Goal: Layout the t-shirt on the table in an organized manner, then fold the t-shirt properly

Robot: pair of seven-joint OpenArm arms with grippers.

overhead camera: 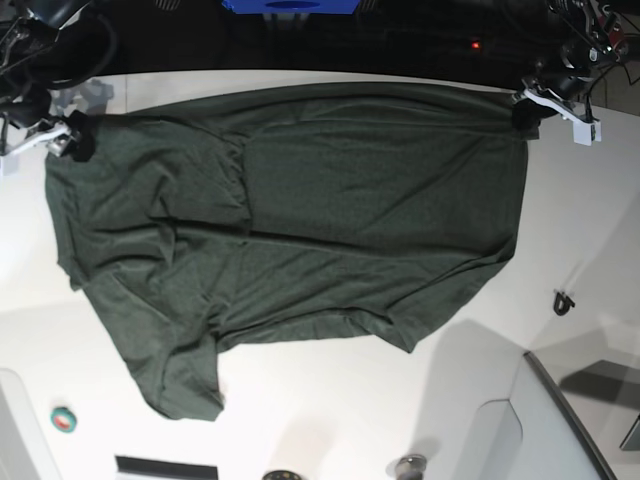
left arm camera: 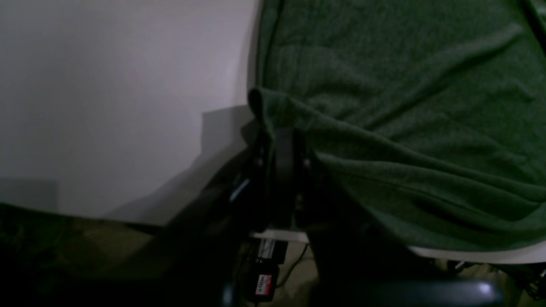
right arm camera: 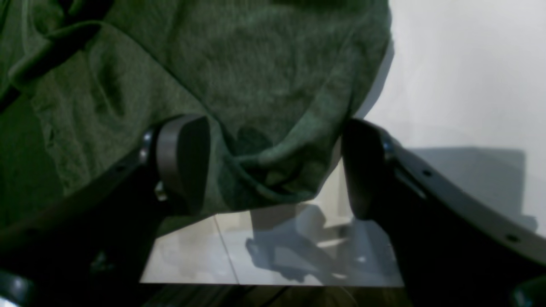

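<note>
1. Broadly, the table (overhead camera: 600, 220) is a wide white top that takes up nearly the whole base view, with bare surface on both sides of the cloth and along the lower edge.
2. Spread across its upper middle lies the t-shirt (overhead camera: 300, 210), dark green and plain, mostly flat with shallow wrinkles. Its long axis runs across the base view from side to side. One straight edge lies along the far table edge at the top; a sleeve-like flap trails down toward the lower left, and a smaller point of cloth hangs toward the lower middle. Which end is the collar is hard to tell from here.
3. At the shirt's upper right corner in the base view sits the left gripper (left arm camera: 277, 140). In the left wrist view its dark jaws are pressed together with a fold of the green fabric pinched between them, right at the table's edge.
4. At the shirt's upper left corner in the base view is the right gripper (right arm camera: 273, 166). In the right wrist view its two pads stand well apart, with a bunched corner of the shirt lying loose between them; the left pad touches the cloth, but the jaws do not clamp it.
5. Near the lower left of the base view a small green roll (overhead camera: 64, 420) lies on the table, well apart from the shirt.
6. On the right side a small dark clip-like object (overhead camera: 563, 301) rests on the white surface.
</note>
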